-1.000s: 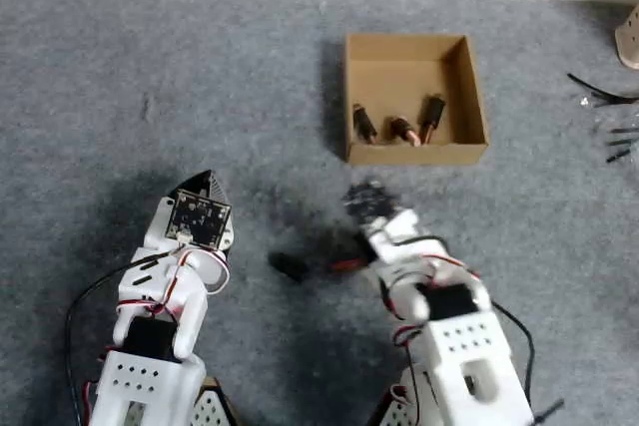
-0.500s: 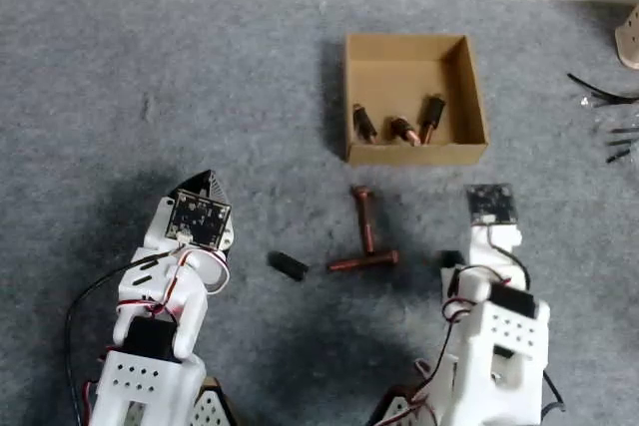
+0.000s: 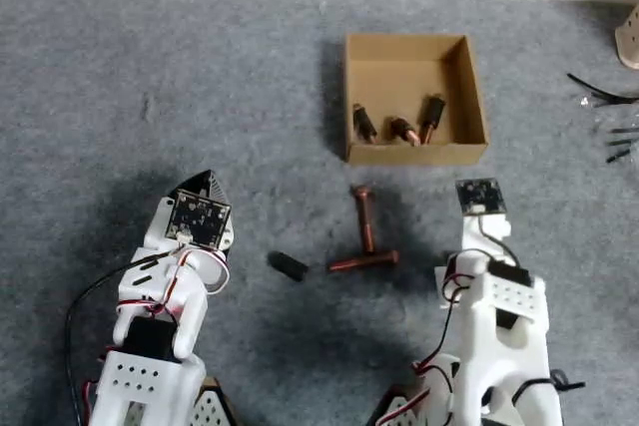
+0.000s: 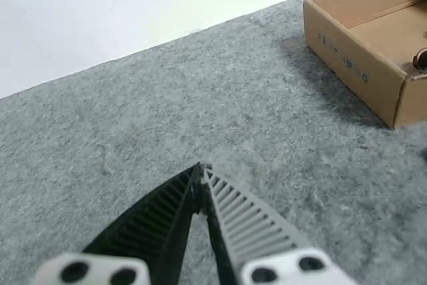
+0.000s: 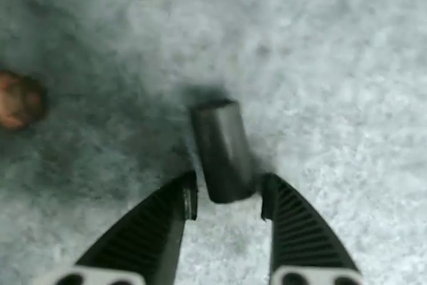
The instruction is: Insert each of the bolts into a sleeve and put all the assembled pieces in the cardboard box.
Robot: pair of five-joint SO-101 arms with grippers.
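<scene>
Right arm (image 3: 494, 296): moved off the bolts to the box's near-right side.
First bolt (image 3: 362, 218): on the carpet (image 3: 150, 67) just before the cardboard box (image 3: 414, 154), pointing at it.
Second bolt (image 3: 363, 261): crosswise at the first's near end.
Sleeve (image 5: 223, 151): between the spread fingers of the right gripper (image 5: 227, 195), not clamped.
Second sleeve (image 3: 288, 265): beside the second bolt.
Assembled pieces (image 3: 402, 129): three, inside the box.
Left gripper (image 4: 202, 171): pressed together, empty, well apart from the box.

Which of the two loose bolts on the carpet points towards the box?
The bolt nearer the box, its head toward it; the other bolt lies crosswise, parallel to the box's front wall.
</scene>
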